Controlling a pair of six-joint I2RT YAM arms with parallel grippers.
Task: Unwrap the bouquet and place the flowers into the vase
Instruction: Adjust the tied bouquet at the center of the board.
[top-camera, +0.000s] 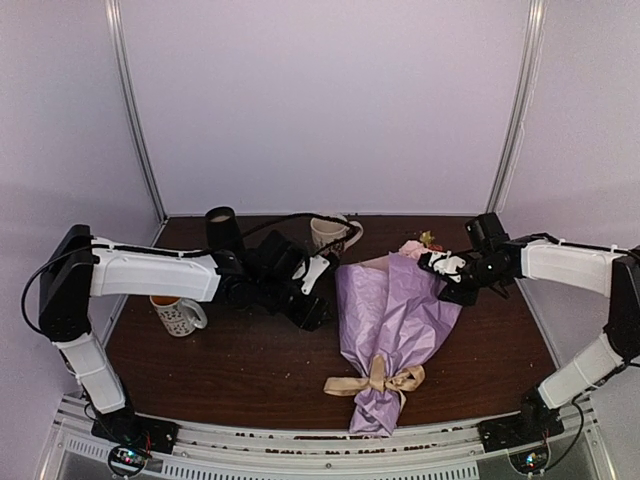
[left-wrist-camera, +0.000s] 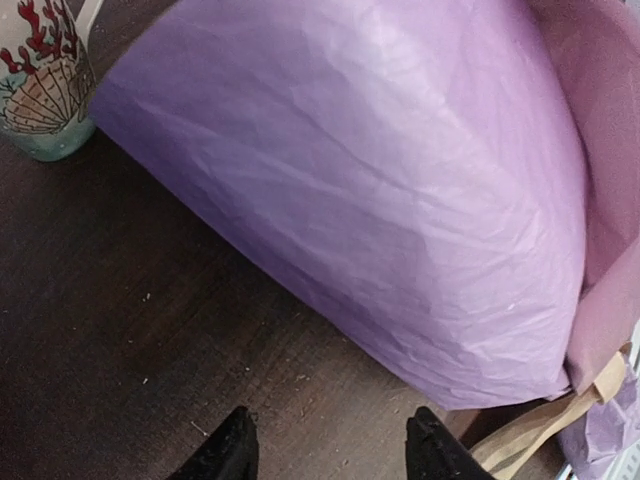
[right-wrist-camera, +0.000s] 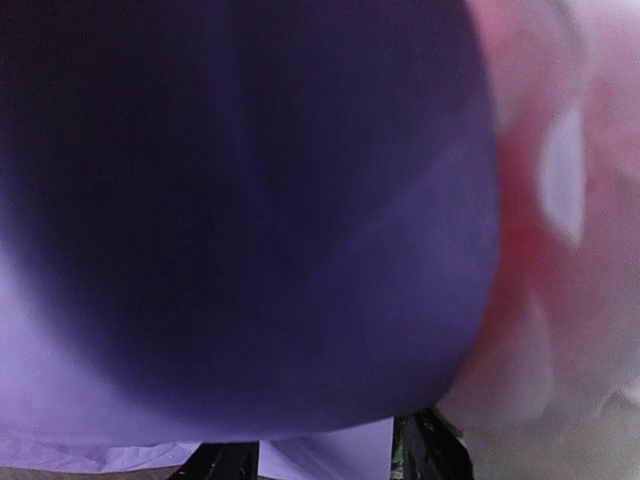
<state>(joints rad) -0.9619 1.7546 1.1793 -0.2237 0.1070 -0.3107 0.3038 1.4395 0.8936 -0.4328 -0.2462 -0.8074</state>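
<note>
We have barely begun: the bouquet (top-camera: 385, 320) lies wrapped, ribbon (top-camera: 380, 380) tied, vase (top-camera: 222, 228) flowerless. Our left fingers (left-wrist-camera: 232, 450) gape empty; our right fingers (right-wrist-camera: 430, 450) press into paper (left-wrist-camera: 380, 200), and we cannot tell their grip.

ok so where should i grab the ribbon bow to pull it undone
Probably take the loose tail of the ribbon bow that trails left, off the bouquet onto the table. Come from above on that left side: the tail lies flat and clear of the paper, while the knot sits tight on the narrow neck.
</note>
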